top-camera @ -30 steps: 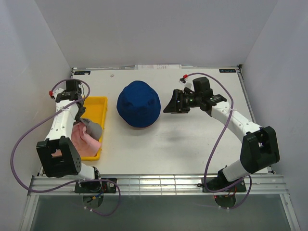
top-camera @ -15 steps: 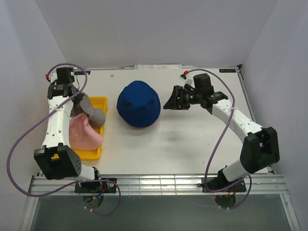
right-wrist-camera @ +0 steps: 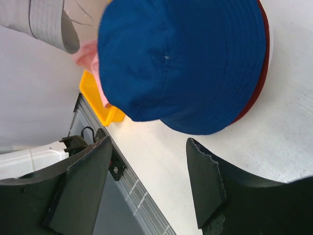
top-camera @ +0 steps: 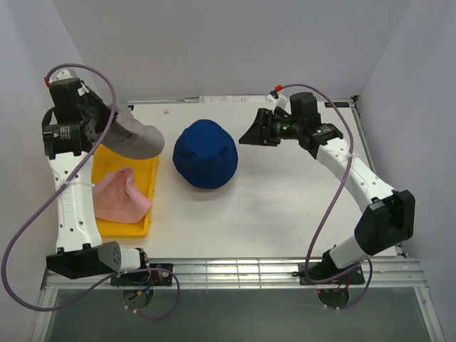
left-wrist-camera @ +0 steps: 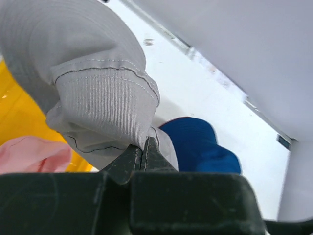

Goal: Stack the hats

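My left gripper (top-camera: 107,128) is raised above the yellow tray (top-camera: 148,158) and shut on the brim of the grey hat (top-camera: 134,137), which hangs from it; the wrist view shows the grey fabric (left-wrist-camera: 98,93) pinched between the closed fingers. The light pink hat (top-camera: 117,198) lies crumpled in the tray. The navy blue hat (top-camera: 205,153) sits dome-up mid-table, with a dark red edge (right-wrist-camera: 259,83) showing under its brim in the right wrist view. My right gripper (top-camera: 251,135) is open and empty, hovering just right of the blue hat (right-wrist-camera: 186,63).
The yellow tray stands at the table's left side. White walls enclose the table at the back and both sides. A metal rail (top-camera: 235,271) runs along the near edge.
My left arm has risen and lifted the grey hat out of the tray, up and towards the back. My right gripper has drifted slightly back.
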You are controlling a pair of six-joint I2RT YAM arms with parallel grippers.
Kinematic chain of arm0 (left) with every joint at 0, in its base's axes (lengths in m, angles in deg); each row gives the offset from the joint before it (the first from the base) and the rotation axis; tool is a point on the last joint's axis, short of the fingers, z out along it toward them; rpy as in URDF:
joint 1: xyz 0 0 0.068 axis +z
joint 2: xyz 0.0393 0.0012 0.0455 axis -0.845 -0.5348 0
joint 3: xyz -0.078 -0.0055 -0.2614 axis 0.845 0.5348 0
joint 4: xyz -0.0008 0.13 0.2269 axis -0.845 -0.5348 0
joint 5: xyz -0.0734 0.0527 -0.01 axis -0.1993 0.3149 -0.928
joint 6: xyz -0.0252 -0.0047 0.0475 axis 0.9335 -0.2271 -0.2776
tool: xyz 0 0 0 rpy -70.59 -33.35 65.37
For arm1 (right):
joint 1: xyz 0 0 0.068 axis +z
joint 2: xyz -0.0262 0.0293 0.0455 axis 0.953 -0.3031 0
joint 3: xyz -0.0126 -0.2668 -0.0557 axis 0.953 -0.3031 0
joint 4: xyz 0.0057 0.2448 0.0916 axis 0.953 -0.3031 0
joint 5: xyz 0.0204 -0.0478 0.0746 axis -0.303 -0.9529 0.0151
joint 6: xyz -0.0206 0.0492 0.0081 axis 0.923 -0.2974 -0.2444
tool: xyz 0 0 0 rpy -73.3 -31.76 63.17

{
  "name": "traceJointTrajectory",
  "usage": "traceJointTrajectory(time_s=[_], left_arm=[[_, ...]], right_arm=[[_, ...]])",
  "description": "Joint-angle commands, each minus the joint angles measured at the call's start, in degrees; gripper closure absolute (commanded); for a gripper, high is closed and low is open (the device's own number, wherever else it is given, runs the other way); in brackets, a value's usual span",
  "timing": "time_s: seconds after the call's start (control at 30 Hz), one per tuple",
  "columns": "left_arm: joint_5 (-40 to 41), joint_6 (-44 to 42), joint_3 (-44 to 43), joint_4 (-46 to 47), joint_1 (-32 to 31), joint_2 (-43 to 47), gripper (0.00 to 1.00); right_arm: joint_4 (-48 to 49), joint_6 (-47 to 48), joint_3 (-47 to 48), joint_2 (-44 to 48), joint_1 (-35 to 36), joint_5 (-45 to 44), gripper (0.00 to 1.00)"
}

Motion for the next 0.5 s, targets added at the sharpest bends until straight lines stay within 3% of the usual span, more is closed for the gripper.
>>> traceJointTrajectory(time_s=[0.0, 0.3, 0.47], left_arm=[[-10.6, 1.3, -6.0, 3.1, 0.4, 1.0, 1.00], [-30.4, 6.4, -10.1, 10.1, 0.3, -3.7, 1.00], [-39.2, 9.4, -4.6, 18.0, 0.0, -2.5, 1.00]], right_arm=[[1.9, -1.8, 6.2, -1.5, 0.0, 1.4, 0.31], [8.5, -9.8, 15.9, -6.9, 0.8, 5.5, 0.26], [12.9, -14.7, 21.8, -11.0, 3.5, 6.1, 0.23]])
